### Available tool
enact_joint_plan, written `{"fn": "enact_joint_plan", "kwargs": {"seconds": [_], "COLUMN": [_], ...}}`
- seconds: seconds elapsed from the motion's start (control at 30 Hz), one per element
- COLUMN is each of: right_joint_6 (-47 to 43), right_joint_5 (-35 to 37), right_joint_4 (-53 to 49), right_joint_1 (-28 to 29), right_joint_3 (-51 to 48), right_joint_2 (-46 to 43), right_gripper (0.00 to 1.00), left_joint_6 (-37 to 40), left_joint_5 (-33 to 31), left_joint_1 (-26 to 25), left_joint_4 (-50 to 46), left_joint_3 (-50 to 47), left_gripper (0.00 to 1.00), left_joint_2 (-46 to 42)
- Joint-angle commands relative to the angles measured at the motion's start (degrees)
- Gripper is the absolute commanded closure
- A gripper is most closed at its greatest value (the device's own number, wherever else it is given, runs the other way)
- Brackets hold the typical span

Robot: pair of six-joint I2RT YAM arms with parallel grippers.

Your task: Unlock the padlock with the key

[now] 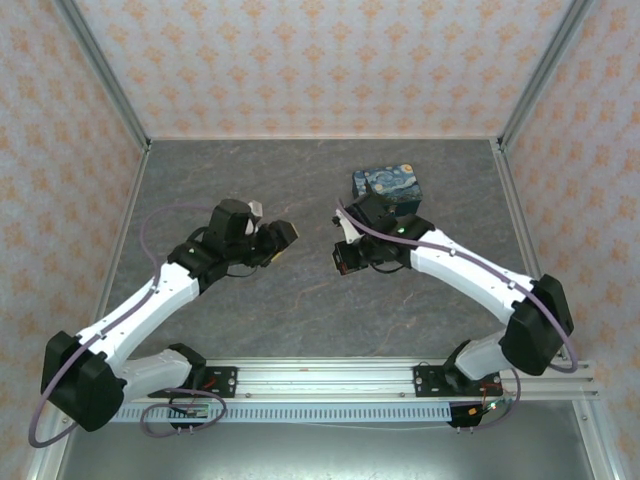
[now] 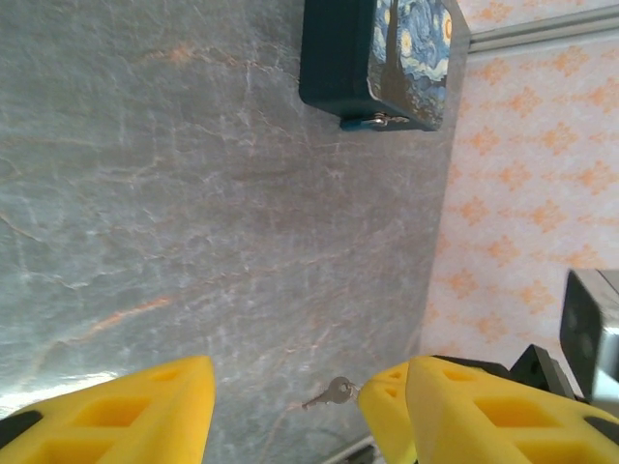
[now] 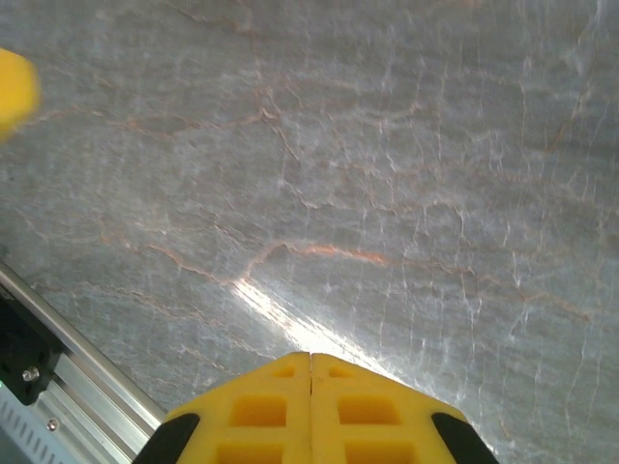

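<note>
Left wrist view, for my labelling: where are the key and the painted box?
key [image 2: 333, 392], left wrist view, on its round head.
painted box [image 2: 335, 48], left wrist view, on its dark side wall.

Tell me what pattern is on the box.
The box has a swirly blue-and-yellow night-sky painting print, clearest in the left wrist view.

The box [image 2: 334, 53] runs off the top edge, and the key [image 2: 332, 393] is blurred.
</note>
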Motion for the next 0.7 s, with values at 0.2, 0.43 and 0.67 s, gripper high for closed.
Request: {"fn": "enact_joint_plan", "kwargs": {"seconds": [0.2,0.43,0.67], "right_joint_6": [-0.9,5.9,10.9], "right_joint_5": [0.9,0.4,-0.5], "right_joint_4": [14.0,26.3,34.8], "right_joint_1": [-0.3,-0.3,1.5], "right_joint_3": [-2.4,-2.8,-3.6], "right_joint_2": [-7.1,-7.6,-4.4], "right_gripper": [1.0,1.0,1.0], "left_joint_6": [-33.9,-54.9,-60.7], "left_joint_5": [-2.5,-14.5,-19.7], "left_joint_1": [-0.3,-3.4,-4.4], "left_joint_4": [21.0,27.0,25.7], "left_joint_3": [-9.6,-15.9,-15.6], "left_gripper": [0.44,0.45,0.49], "left_joint_2": [-1.3,-6.6,-9.8]}}
